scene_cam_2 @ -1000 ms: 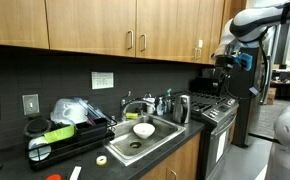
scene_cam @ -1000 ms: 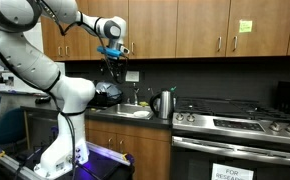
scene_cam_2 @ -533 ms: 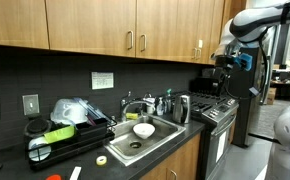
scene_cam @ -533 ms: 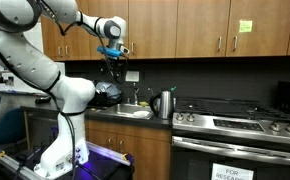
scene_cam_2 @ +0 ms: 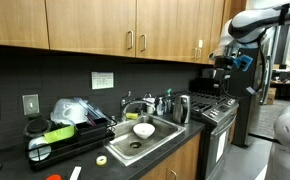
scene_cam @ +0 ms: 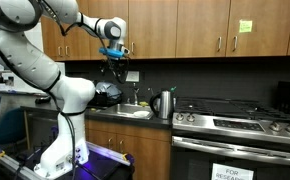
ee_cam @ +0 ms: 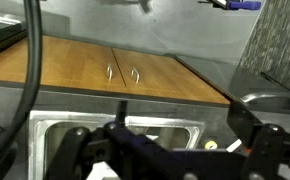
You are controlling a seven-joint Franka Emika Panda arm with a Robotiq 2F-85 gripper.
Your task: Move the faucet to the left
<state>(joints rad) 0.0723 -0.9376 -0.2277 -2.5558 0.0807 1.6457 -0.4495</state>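
Wood cabinets hang over a dark kitchen countertop. In an exterior view your tool [scene_cam: 113,53] hovers high, with the faucet [scene_cam: 137,96] well below it, left of the kettle [scene_cam: 165,103]. The wrist view shows the jaws spread wide. Descend slowly, meet the spout's right side, and nudge it left.

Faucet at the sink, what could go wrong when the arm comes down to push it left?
1. The kettle stands close beside the faucet; a descent slightly off could knock it.
2. The gripper hangs high above the sink; the slim faucet is a small target, so the push might miss or slip off.
3. A white bowl sits in the sink; overshooting could hit it.
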